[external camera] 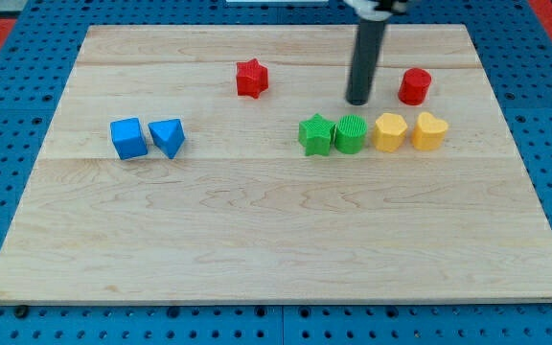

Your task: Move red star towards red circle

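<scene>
Up near the counter's (pixel 257 240) top edge, left of centre, sits the red star (pixel 251 78); the red circle (pixel 415 86) lies toward the top right corner. Between them, nearer the circle, my tip (pixel 358 101) touches neither, just above the green row; no pincer shows.

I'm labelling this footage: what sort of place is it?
Likely a robotics lab bench: a wooden board on blue pegboard, small blocks like the red star and red circle, my tip between them.
</scene>
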Controlling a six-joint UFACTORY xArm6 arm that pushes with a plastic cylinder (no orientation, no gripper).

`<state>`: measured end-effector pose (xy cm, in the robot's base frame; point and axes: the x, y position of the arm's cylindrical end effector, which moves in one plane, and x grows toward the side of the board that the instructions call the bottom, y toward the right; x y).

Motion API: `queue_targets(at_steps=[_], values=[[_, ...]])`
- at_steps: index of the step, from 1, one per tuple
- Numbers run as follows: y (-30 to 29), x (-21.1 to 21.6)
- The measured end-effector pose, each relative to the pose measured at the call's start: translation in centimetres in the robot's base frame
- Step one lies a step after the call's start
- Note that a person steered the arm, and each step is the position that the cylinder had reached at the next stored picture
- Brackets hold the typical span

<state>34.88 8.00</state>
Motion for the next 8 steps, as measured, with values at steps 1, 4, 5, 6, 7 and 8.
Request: queue_targets(at_steps=[1, 4, 5, 6, 7, 8], values=[[-5.2, 0.0], [-13.8, -2.4], [-13.8, -3.3], [-15.2, -4.0], [-14.8, -7.1], [-11.9, -7.5]])
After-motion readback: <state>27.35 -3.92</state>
